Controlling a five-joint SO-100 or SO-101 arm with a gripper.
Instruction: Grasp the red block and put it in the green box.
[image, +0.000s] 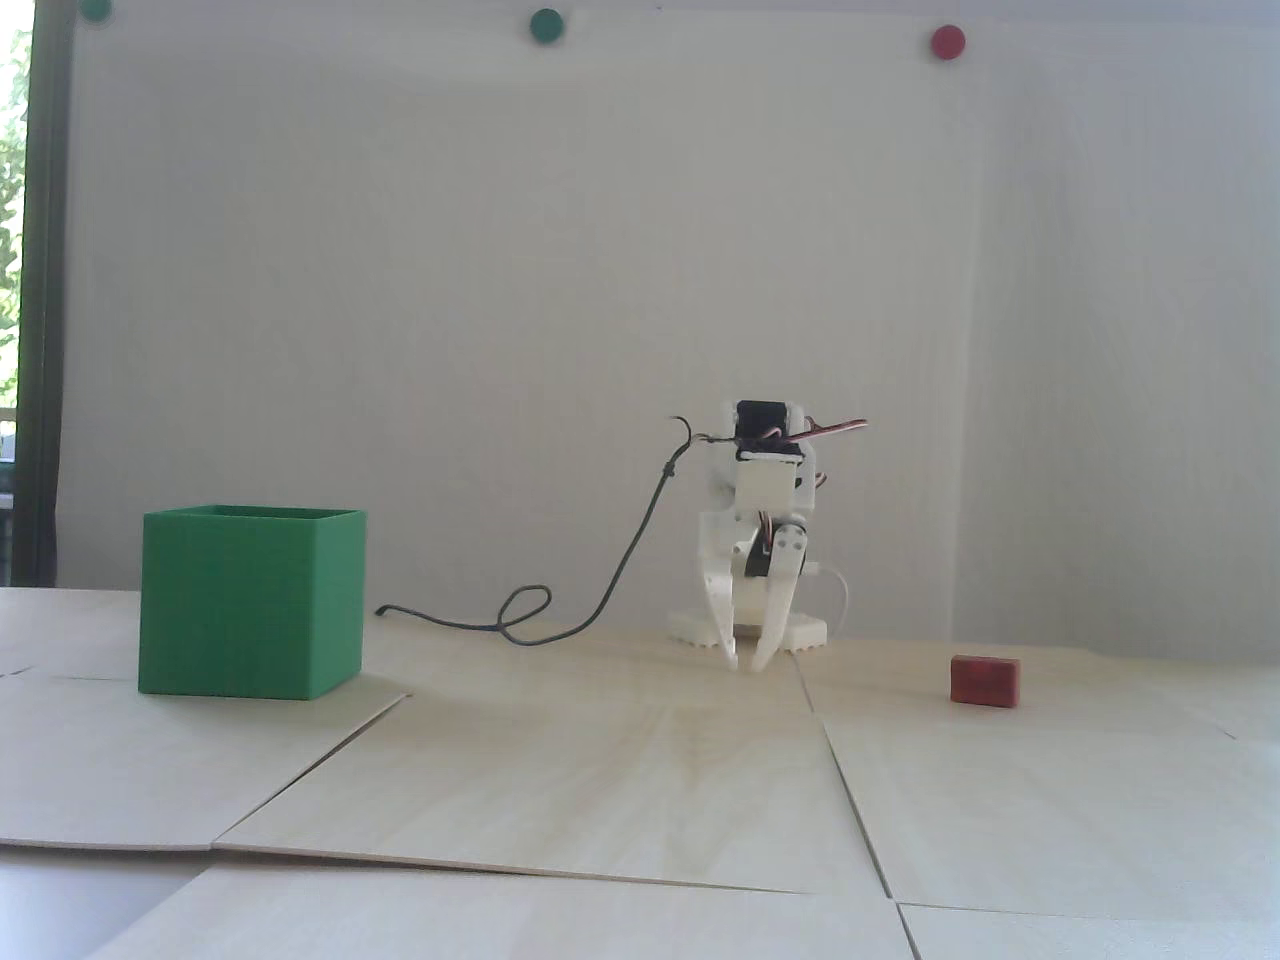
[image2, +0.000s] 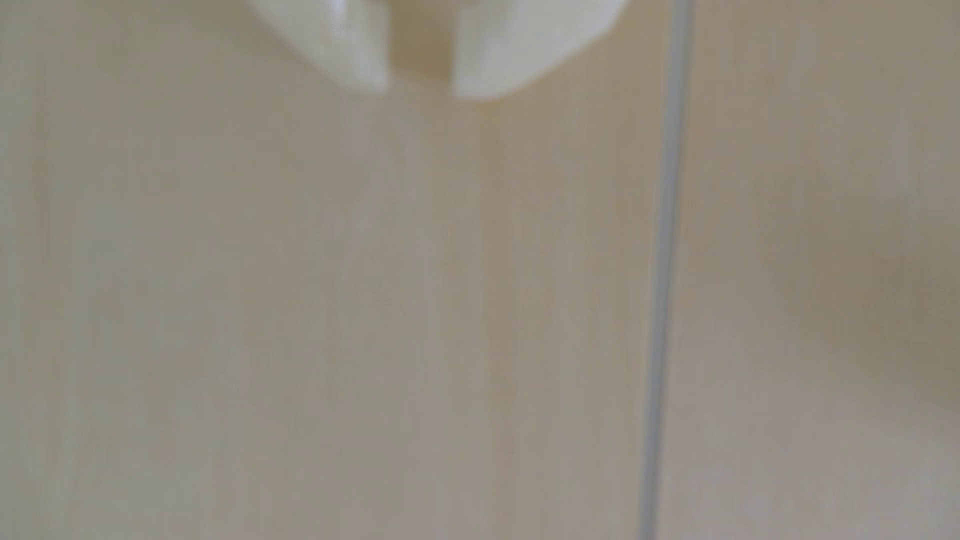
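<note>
Red block (image: 985, 680) w/ gripper (image: 745, 665) apart, empty, tips nrly closed.

Makeshift indoor test bench: plywood sheets (image: 620, 780), blank white wall (image: 500, 300).

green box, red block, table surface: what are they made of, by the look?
Green box: likely thin-walled plastic, matte, faint ribbing on its sides, possibly 3D printed. Red block: opaque dark red, matte, sharp-edged; plastic or painted wood, too small to tell. Table: pale wood-grain panels with visible seams, a low sheen; veneer or laminate, I cannot tell which.
</note>
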